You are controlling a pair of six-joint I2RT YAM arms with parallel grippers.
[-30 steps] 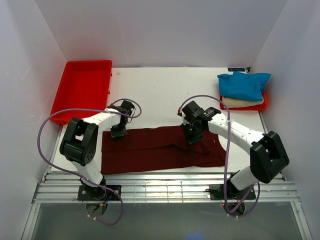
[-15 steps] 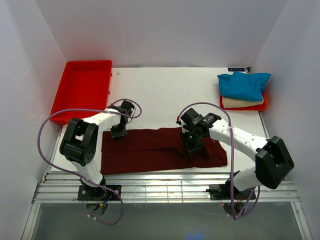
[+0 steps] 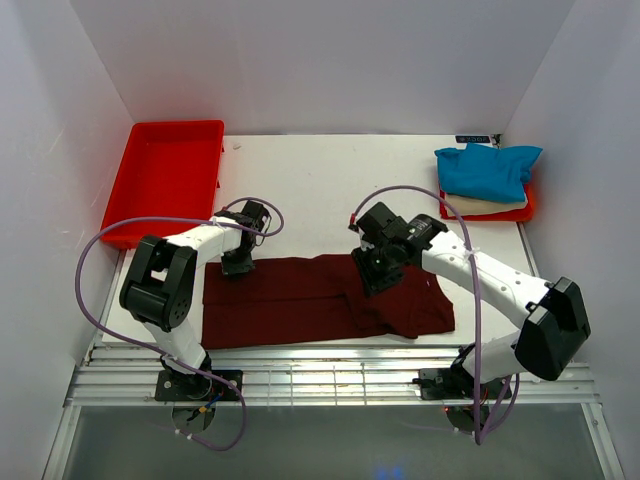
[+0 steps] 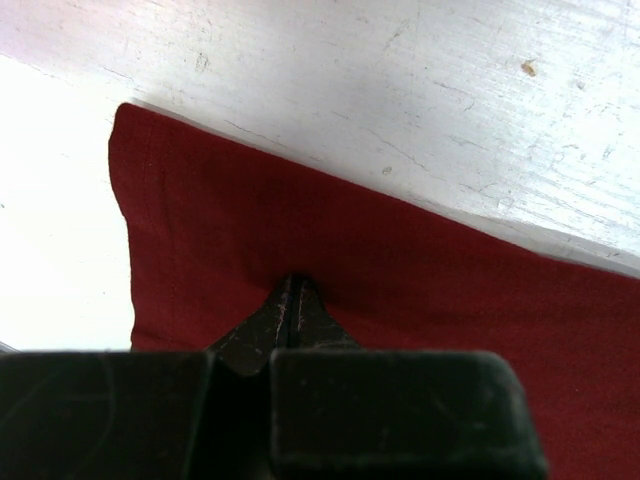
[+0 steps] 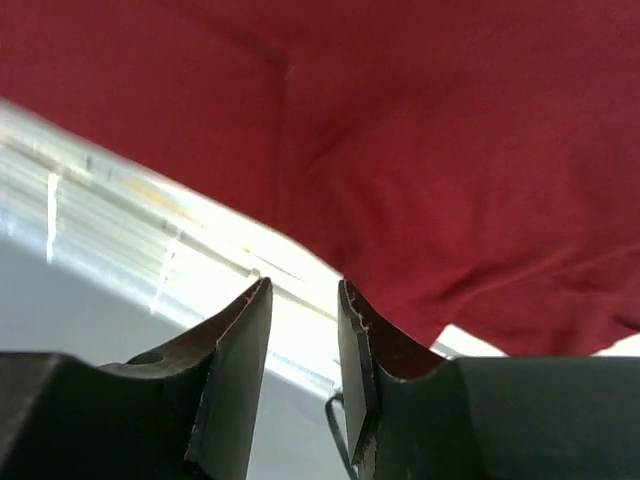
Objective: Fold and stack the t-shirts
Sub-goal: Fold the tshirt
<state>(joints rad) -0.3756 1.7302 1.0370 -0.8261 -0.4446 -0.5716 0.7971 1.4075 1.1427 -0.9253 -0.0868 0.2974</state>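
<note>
Left gripper (image 4: 290, 300) pinning, right gripper (image 5: 303, 290) hovering: maroon t-shirt (image 3: 300, 300) part-folded, crosswise fold pending.

Left fingertips (image 4: 275, 320) are pressing, clenched together, onto the cloth just inside its far-left corner; whether fabric is nipped between them cannot be told. Right jaws are standing narrowly parted, gripping nothing, and are hanging above the shirt near its far edge, right of its middle. The shirt is lying as a long band along the near edge of the desk (image 3: 330, 190), its right end wider and rumpled. The blue t-shirt (image 3: 487, 168) is sitting on the cream t-shirt (image 3: 480, 205) on a red tray (image 3: 527, 210) at the far-right corner. By judgement, the next move is calling for the right gripper to descend, close on the rumpled right end and carry it leftward over the pinned end, keeping the layers aligned.
</note>
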